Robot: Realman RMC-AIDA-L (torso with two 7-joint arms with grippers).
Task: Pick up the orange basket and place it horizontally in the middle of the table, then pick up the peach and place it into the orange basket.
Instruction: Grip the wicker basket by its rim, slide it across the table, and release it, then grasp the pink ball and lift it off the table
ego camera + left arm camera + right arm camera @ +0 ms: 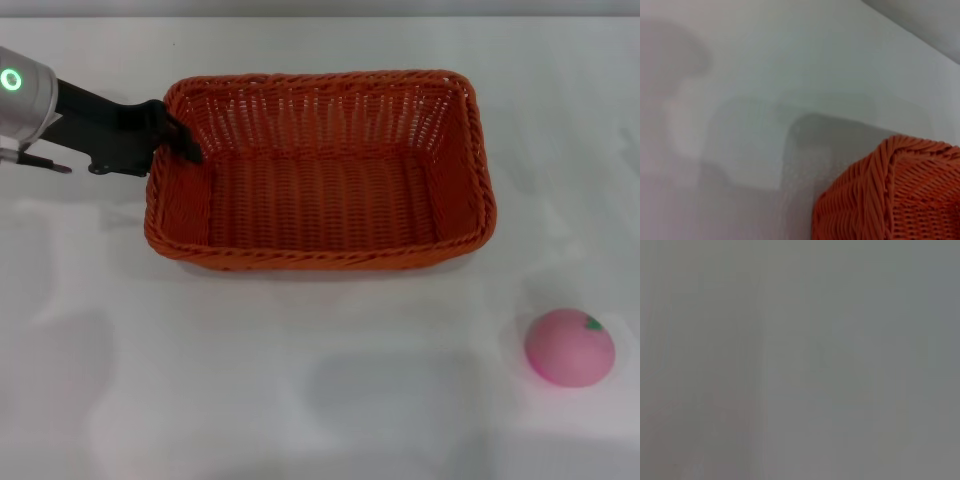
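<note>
From the head view we see our left gripper [178, 135] reaching in from the left side and meeting the orange basket [320, 175] at its left end wall, near the far left corner. One dark finger [188, 148] hangs inside the basket against the weave; the rest of the gripper sits outside the braided rim, so we judge the fingers opening to let go of that wall, though the outer finger is hidden. The basket rests on the white table [300, 400] roughly at centre, its long axis running left to right across our view, which already looks like the horizontal placement wanted. The left wrist view shows only a rounded basket corner [890, 195] and bare table beyond. The peach [570, 347] sits on the table to the near right, well apart from the basket and just beyond its right end. That makes the deciding relation plain: the peach lies on our right side, far from the left gripper, so the right arm is likely the nearer one. Our right gripper appears in no view.
</note>
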